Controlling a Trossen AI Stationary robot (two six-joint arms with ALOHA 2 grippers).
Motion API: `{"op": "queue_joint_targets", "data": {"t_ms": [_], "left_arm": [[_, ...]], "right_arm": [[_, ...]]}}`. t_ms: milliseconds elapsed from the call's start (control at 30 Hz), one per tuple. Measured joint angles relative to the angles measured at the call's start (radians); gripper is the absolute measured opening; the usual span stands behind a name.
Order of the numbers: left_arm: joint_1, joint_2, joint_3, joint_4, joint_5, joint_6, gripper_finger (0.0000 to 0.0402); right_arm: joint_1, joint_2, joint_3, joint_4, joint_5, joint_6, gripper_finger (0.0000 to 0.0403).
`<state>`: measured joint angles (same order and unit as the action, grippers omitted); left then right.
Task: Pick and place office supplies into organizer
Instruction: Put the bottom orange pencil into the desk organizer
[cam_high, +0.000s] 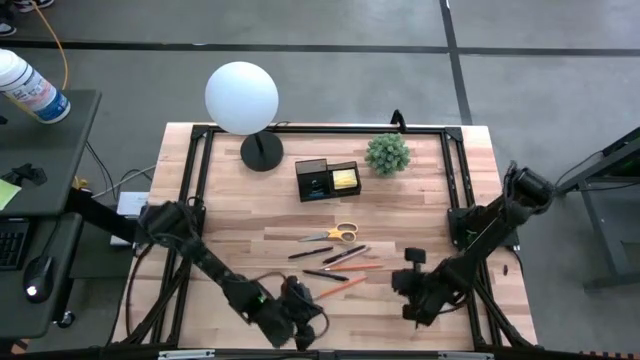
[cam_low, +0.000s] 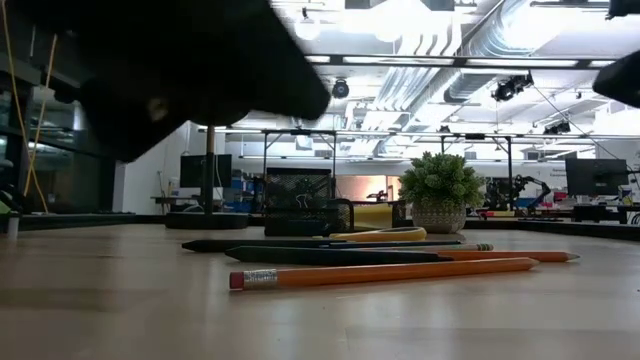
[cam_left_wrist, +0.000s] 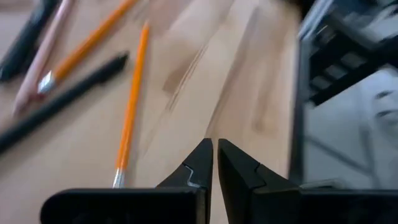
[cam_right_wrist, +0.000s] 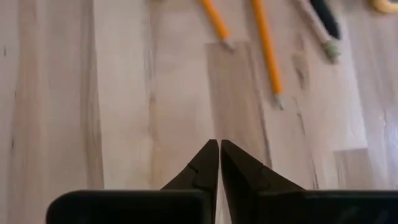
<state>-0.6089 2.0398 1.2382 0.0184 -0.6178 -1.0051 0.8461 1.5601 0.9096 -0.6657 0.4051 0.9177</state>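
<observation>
Supplies: pens and pencils (cam_high: 335, 262) lay loose in a rough fan at mid-surface, toward the near edge; nothing held them, so each was free for lifting. An orange pencil (cam_low: 385, 271) lay nearest the low camera, its eraser end pointing left in that view.
Scissors: yellow-handled scissors (cam_high: 334, 235) lay flat just behind the pencils, between them and the organizer.
Organizer: black organizer (cam_high: 327, 180) stood upright toward the far edge, about centre, well apart from the loose items. A yellow sticky-note pad (cam_high: 345, 179) sat in its right-hand compartment, so only that much of the sorting looked done.
Left gripper: left gripper (cam_high: 298, 318) hung by the near edge, just left of the pencil fan, fingers (cam_left_wrist: 200, 167) pressed nearly together and holding nothing. Its wrist view looked over an orange pencil (cam_left_wrist: 132, 106) and dark pens close ahead; I judged it best placed for that end of the fan.
Right gripper: right gripper (cam_high: 413, 288) hovered over bare wood right of the fan, toward the near right corner, fingers (cam_right_wrist: 206, 163) closed to a sliver and empty.
Bystanders: white globe lamp (cam_high: 242, 98) at far left and small green plant (cam_high: 387, 154) beside the organizer, both apart from the work.
Stage, by my reading: early; most supplies not yet placed.
</observation>
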Motion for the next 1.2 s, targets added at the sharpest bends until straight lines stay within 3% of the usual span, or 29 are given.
{"op": "queue_joint_targets", "data": {"t_ms": [200, 300, 500, 867, 1200], "left_arm": [[-0.044, 0.066, 0.147, -0.471, -0.081, -0.324, 0.0014], [-0.062, 0.068, 0.154, -0.571, -0.123, -0.437, 0.0014], [-0.059, 0.068, 0.154, -0.534, -0.093, -0.382, 0.0014], [-0.059, 0.103, 0.153, -0.492, -0.095, -0.296, 0.0018], [-0.044, 0.107, 0.154, -0.464, -0.097, -0.282, 0.0121]], "right_arm": [[0.028, -0.195, -0.185, 0.126, 0.058, 0.049, 0.0016], [0.028, -0.265, -0.244, 0.177, 0.085, 0.032, 0.0015], [0.014, -0.316, -0.264, 0.219, 0.189, -0.074, 0.0017], [-0.067, -0.317, -0.264, 0.379, 0.216, -0.244, 0.0019], [-0.087, -0.316, -0.264, 0.402, 0.202, -0.246, 0.0023]]}}
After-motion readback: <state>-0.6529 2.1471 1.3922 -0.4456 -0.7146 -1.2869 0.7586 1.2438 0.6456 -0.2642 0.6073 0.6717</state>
